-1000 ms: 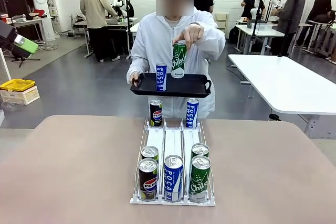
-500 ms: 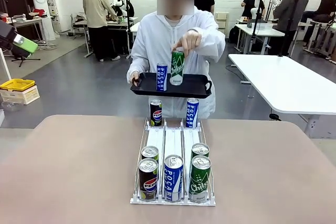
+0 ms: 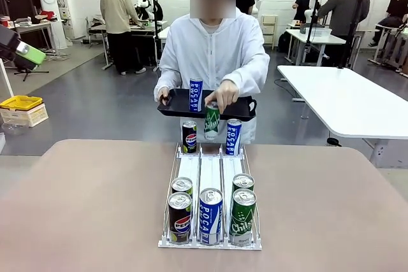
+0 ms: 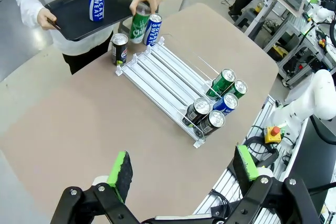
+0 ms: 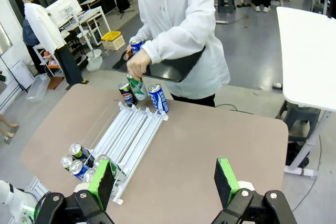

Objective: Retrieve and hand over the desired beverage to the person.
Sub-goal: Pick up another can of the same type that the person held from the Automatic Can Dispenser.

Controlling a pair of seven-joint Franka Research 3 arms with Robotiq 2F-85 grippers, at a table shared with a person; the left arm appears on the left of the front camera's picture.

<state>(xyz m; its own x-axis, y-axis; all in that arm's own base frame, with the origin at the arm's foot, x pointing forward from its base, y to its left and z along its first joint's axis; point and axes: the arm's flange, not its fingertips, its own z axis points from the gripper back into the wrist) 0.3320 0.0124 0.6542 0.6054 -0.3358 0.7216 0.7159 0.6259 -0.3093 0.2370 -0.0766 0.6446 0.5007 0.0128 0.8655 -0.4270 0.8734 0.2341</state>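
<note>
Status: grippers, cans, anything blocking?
Left gripper open, empty. Right gripper open, empty. Green can in person's hand, far end of rack, middle lane. Nothing blocks the front cans.

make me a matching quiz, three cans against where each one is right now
Cans:
1 green can nearest the person
2 topmost blue can in the front view
3 black can farthest from the robot

Places:
a far end of the left lane of the rack
b gripped by the person's hand
c standing on the black tray

Pairs: 1-b, 2-c, 3-a
</note>
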